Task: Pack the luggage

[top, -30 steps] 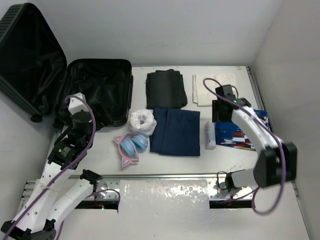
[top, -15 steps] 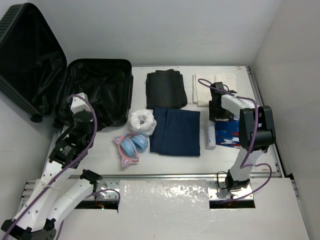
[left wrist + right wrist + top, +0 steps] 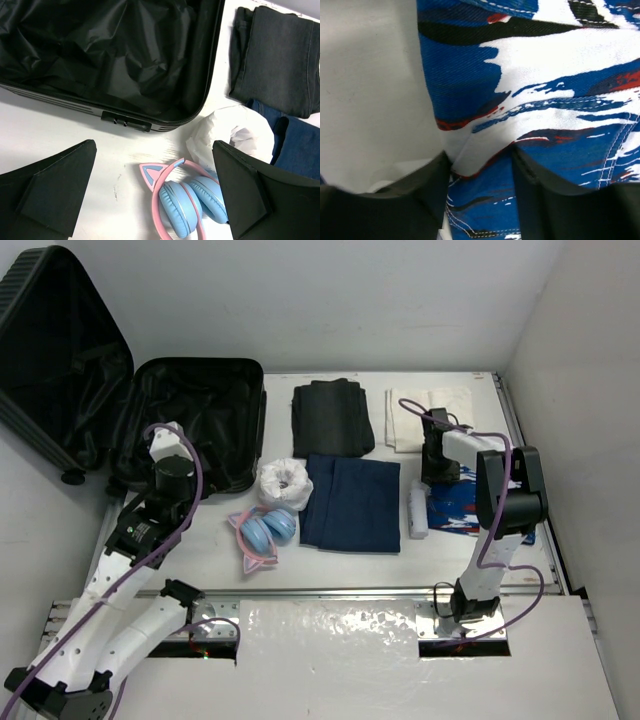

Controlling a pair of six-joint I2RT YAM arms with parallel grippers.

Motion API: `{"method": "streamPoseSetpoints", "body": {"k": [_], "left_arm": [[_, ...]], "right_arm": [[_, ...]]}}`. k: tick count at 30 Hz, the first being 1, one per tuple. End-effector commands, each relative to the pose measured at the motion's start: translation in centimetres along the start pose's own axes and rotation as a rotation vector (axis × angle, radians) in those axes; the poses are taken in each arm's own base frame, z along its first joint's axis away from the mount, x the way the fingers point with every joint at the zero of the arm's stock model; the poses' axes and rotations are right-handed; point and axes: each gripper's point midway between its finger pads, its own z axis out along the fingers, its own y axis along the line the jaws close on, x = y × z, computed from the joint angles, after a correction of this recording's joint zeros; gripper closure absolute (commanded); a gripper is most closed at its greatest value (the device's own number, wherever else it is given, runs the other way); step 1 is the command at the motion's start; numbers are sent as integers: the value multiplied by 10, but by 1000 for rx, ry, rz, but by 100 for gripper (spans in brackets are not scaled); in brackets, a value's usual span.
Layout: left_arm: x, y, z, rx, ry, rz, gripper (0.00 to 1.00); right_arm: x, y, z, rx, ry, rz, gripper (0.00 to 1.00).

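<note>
Step in hand, I'd say, is the grab: the right gripper (image 3: 480, 162) is closing on a fold of the patterned cloth (image 3: 545, 75). Next comes a lift and a carry across to the suitcase (image 3: 205, 410), lying open at the table's far left with nothing packed yet. The left gripper (image 3: 154, 145) hangs wide open and holds nothing, above the headphones (image 3: 186, 202).

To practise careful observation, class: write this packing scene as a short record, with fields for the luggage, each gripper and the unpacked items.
luggage: open, no items seen inside
left gripper: open, above headphones by luggage edge
right gripper: closing on a fold of patterned cloth
unpacked: black garment, navy garment, white cloth, white bundle
</note>
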Motion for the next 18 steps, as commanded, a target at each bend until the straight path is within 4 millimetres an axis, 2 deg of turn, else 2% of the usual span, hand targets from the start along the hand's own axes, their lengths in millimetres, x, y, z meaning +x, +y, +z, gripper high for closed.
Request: {"method": "streamPoseSetpoints", "body": {"k": [1, 2, 3, 6, 8, 9, 10, 18], "left_arm": [[-10, -5, -1, 27, -37, -9, 0], [-10, -6, -1, 31, -37, -9, 0], [-10, -6, -1, 33, -37, -8, 0], [-10, -6, -2, 35, -39, -8, 0], [-10, -7, -1, 37, -38, -9, 0], [-9, -7, -1, 38, -34, -5, 0], [-9, -7, 0, 37, -32, -4, 0], [-11, -9, -3, 54, -40, -3, 0]], "right_arm": [[26, -10, 10, 54, 61, -8, 54], [30, -10, 12, 50, 72, -15, 58], [33, -8, 15, 43, 83, -24, 67], [38, -2, 18, 4, 102, -37, 85], [38, -3, 17, 3, 96, -34, 88], [34, -3, 14, -4, 77, -30, 97], [34, -2, 13, -8, 70, -29, 100], [14, -9, -12, -38, -26, -4, 100]]}}
